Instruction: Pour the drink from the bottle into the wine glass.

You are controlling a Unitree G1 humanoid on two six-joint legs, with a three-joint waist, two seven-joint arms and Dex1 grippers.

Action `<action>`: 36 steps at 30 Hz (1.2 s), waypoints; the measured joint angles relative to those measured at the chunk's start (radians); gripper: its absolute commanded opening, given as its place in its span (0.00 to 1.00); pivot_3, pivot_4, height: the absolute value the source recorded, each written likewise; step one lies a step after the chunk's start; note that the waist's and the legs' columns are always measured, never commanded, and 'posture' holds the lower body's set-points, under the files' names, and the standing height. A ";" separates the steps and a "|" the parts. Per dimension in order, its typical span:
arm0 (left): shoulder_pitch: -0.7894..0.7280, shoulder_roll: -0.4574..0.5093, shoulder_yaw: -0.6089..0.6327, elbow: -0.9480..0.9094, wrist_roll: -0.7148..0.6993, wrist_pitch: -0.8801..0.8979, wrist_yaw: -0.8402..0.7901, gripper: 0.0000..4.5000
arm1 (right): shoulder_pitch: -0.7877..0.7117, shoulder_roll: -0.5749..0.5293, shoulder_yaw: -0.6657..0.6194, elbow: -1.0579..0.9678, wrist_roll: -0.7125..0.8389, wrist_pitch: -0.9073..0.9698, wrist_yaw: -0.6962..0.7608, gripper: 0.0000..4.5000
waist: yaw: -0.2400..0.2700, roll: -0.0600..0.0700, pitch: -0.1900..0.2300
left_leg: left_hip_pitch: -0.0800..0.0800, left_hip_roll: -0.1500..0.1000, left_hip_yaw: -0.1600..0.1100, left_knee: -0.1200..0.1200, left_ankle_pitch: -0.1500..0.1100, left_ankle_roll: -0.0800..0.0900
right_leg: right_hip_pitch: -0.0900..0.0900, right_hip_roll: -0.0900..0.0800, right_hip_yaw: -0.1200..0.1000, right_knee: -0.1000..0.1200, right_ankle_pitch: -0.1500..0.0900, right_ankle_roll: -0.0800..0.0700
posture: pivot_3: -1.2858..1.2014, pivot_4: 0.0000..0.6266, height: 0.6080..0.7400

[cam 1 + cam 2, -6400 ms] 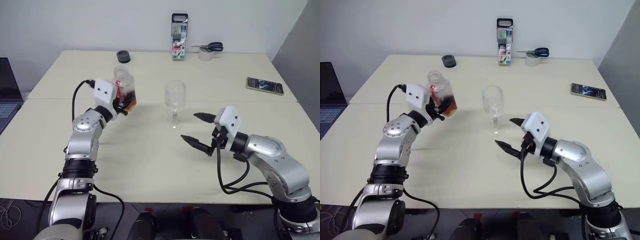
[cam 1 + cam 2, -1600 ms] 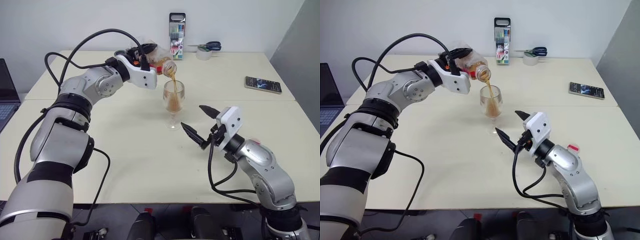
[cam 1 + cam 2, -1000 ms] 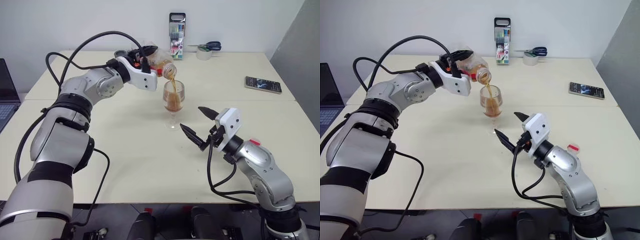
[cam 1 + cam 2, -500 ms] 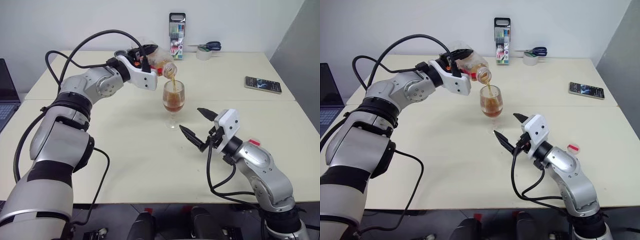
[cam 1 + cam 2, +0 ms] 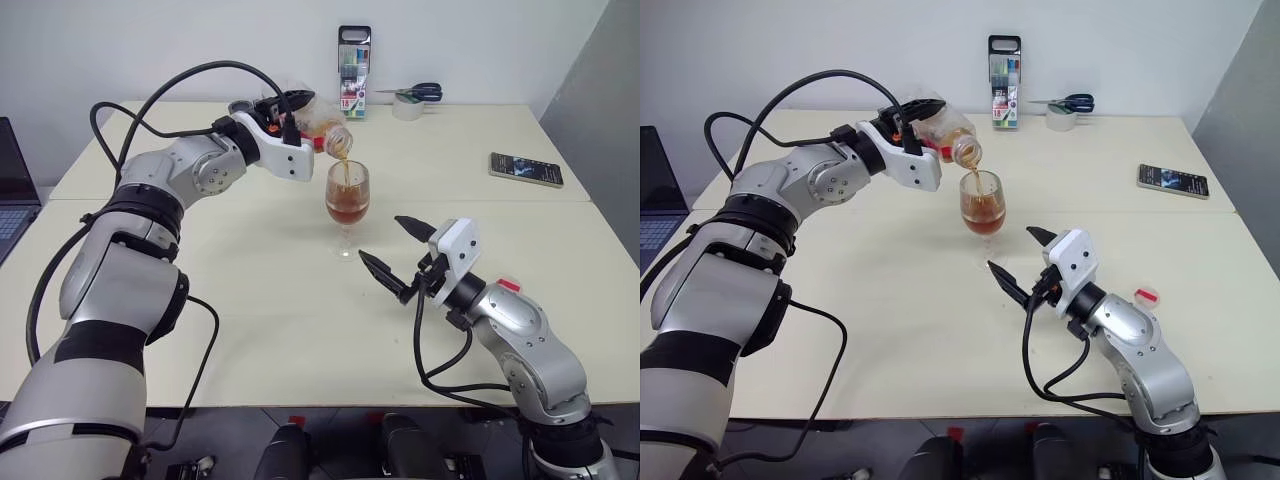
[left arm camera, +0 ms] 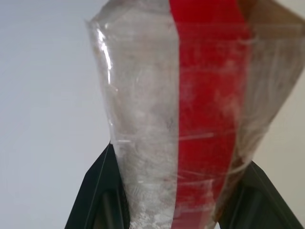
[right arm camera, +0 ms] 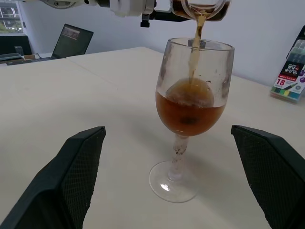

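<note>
Mid-pour: left gripper (image 5: pixel 292 108) fingers clamped the tilted clear plastic bottle (image 5: pixel 318 126), reddish-brown drink (image 7: pixel 189 112) half-filling the stemmed wine glass (image 5: pixel 347 205) mid-frame. Right gripper (image 5: pixel 392 254) fingers gaped wide, empty. Next it'd need righting the bottle, I reckon.

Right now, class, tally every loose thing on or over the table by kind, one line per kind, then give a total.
Bottle, held by the left pincer: 1
Wine glass: 1
Marker pack: 1
Scissors: 1
Tape roll: 1
Phone: 1
Dark lid: 1
Clear cap with a red mark: 1
Total: 8

Marker pack (image 5: pixel 355 73), scissors (image 5: pixel 418 94) on tape roll (image 5: pixel 408 108), phone (image 5: pixel 528 170), laptop (image 5: pixel 12 190).
</note>
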 measured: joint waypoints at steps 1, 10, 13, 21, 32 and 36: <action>0.000 0.000 0.000 0.001 0.000 0.000 0.000 0.39 | 0.000 0.000 0.000 0.000 0.000 0.000 0.000 1.00 | 0.000 0.000 0.000 | 0.000 0.000 0.000 0.000 0.000 0.000 | 0.000 0.000 0.000 0.000 0.000 0.000 | 0.52 0.24 1.00; 0.000 -0.004 0.000 0.006 -0.001 0.003 -0.001 0.39 | 0.000 0.000 0.000 -0.003 0.000 0.000 0.000 1.00 | 0.000 0.000 0.000 | 0.000 0.000 0.000 0.000 0.000 0.000 | 0.000 0.000 0.000 0.000 0.000 0.000 | 0.52 0.24 1.00; 0.000 -0.013 0.001 0.009 -0.011 0.004 -0.012 0.39 | 0.000 0.000 0.000 -0.012 0.000 0.000 -0.002 1.00 | 0.000 0.000 0.000 | 0.000 0.000 0.000 0.000 0.000 0.000 | 0.000 0.000 0.000 0.000 0.000 0.000 | 0.52 0.24 1.00; 0.008 -0.030 0.022 0.012 -0.087 0.001 -0.091 0.39 | 0.000 0.001 -0.001 -0.018 0.000 0.000 -0.005 1.00 | -0.003 0.000 0.000 | 0.000 0.000 0.000 0.000 0.000 0.000 | 0.000 0.000 0.000 0.001 0.000 0.000 | 0.52 0.24 1.00; 0.107 -0.100 0.212 -0.022 -0.376 0.090 -0.390 0.39 | -0.009 0.000 -0.002 -0.017 -0.001 0.000 0.000 1.00 | -0.006 0.000 0.000 | 0.000 0.000 0.000 0.001 0.000 0.000 | 0.000 0.000 0.000 0.001 0.000 0.000 | 0.52 0.24 1.00; 0.201 -0.157 0.361 -0.117 -0.592 0.278 -0.556 0.39 | -0.040 -0.024 0.000 -0.017 0.005 0.004 0.031 1.00 | -0.009 0.000 0.000 | 0.001 0.000 0.000 0.002 0.000 0.000 | 0.000 -0.001 0.000 0.003 0.000 0.000 | 0.52 0.24 1.00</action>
